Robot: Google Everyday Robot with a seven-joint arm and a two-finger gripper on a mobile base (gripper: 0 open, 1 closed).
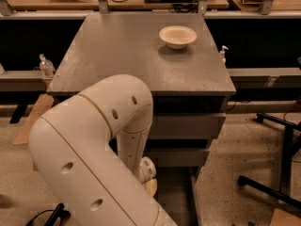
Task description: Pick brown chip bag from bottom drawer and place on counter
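Note:
My cream arm [94, 145] fills the lower left and bends down in front of the grey cabinet. Its wrist [146, 169] dips toward the open bottom drawer [181, 197], a dark grey tray on the floor side of the cabinet. The gripper is hidden below and behind the arm, down at that drawer. The brown chip bag is hidden by the arm; a small tan patch [151, 187] shows under the wrist and I cannot tell what it is. The counter [127, 55] is the wide grey top above.
A cream bowl [178, 36] stands at the counter's back right. Two upper drawers [188, 125] are closed. Cardboard [32, 121] lies on the floor at left, black chair legs [277, 182] at right. Small bottles stand at the left [46, 66] and right [223, 53].

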